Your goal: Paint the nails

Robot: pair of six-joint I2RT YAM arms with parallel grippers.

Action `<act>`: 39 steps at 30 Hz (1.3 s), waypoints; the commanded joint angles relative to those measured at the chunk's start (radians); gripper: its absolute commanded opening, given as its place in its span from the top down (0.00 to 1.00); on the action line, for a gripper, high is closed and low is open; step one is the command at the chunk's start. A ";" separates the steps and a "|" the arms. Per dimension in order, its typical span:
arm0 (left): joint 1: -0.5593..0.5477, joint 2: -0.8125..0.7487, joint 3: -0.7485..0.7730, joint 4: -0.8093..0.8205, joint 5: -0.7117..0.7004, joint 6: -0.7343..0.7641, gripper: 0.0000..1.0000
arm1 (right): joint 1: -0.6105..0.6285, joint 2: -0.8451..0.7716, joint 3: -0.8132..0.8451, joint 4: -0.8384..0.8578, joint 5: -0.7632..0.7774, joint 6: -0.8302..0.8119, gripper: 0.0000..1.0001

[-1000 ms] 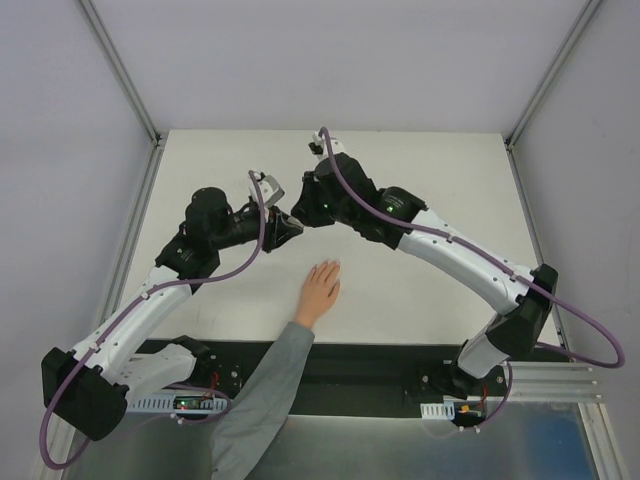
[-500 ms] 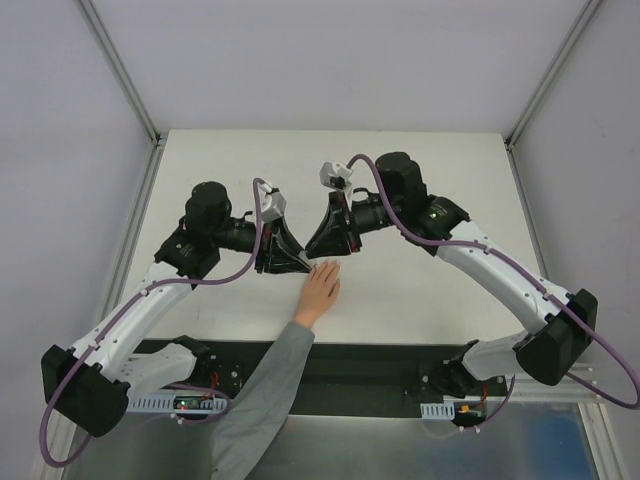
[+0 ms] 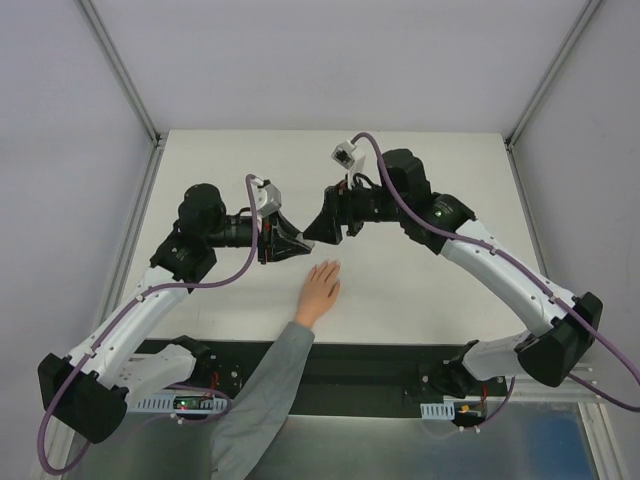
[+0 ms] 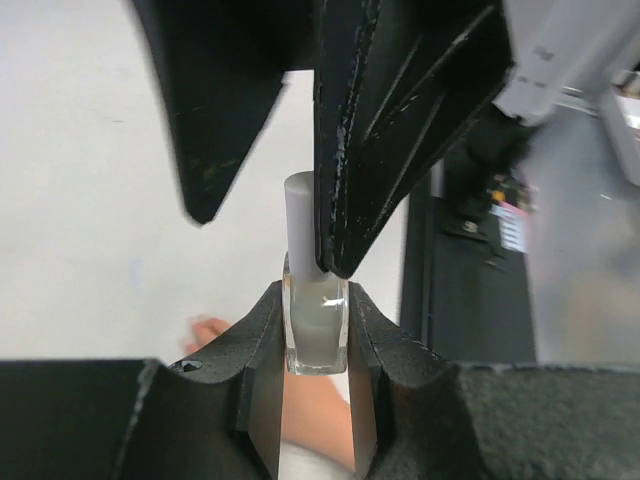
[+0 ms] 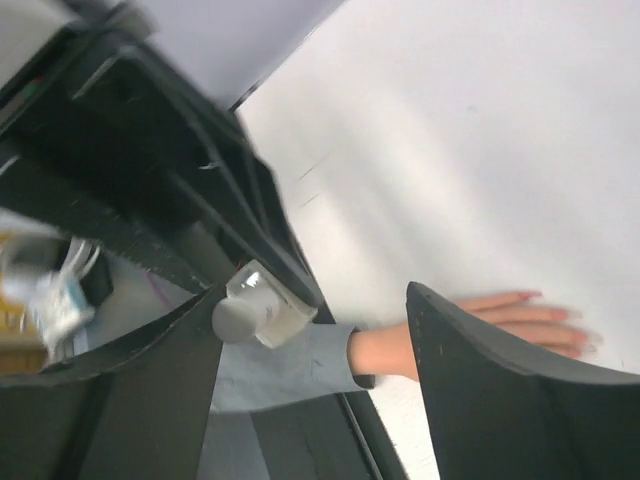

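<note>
My left gripper (image 4: pixel 316 345) is shut on a small translucent bottle (image 4: pixel 316 330) with a white cap (image 4: pixel 299 215), held above the table. My right gripper (image 5: pixel 315 300) is open, its fingers (image 4: pixel 400 130) on either side of that cap, and one finger lies right against it. The bottle (image 5: pixel 268 303) shows beside the right gripper's left finger. In the top view both grippers, left (image 3: pixel 291 243) and right (image 3: pixel 318 226), meet just beyond the fingertips of a hand (image 3: pixel 320 290) lying flat on the table. The nails (image 5: pixel 558 314) look pinkish.
A grey sleeve (image 3: pixel 262 395) runs from the hand over the table's near edge between the arm bases. The white table (image 3: pixel 420 290) is bounded by grey walls with metal rails (image 3: pixel 125 75) at the left and right.
My right gripper has gone from shut to open around the bottle's cap. Both grippers dipped toward the fingertips half a second ago and have since drawn back from the hand.
</note>
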 commanded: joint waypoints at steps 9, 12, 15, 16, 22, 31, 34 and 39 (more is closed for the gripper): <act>0.000 -0.131 -0.057 0.084 -0.539 0.027 1.00 | 0.290 0.016 0.267 -0.210 1.022 0.411 0.30; -0.001 -0.154 -0.063 0.089 -0.562 0.018 1.00 | 0.327 0.066 0.325 -0.214 1.110 0.416 0.37; -0.001 -0.169 -0.069 0.094 -0.586 0.018 1.00 | 0.350 0.122 0.362 -0.201 1.146 0.406 0.46; -0.001 -0.172 -0.069 0.094 -0.575 0.020 1.00 | 0.354 0.134 0.391 -0.191 1.148 0.400 0.49; -0.001 -0.187 -0.072 0.101 -0.563 -0.009 1.00 | 0.377 0.234 0.479 -0.196 1.139 0.368 0.56; -0.001 -0.194 -0.069 0.100 -0.541 -0.016 1.00 | 0.380 0.196 0.376 -0.147 1.114 0.275 0.91; -0.001 -0.189 -0.055 0.097 -0.402 -0.013 1.00 | 0.356 0.130 0.284 -0.054 0.958 0.019 0.99; -0.001 -0.177 -0.017 0.104 0.016 -0.054 1.00 | 0.178 0.044 0.103 0.068 -0.006 -0.250 0.99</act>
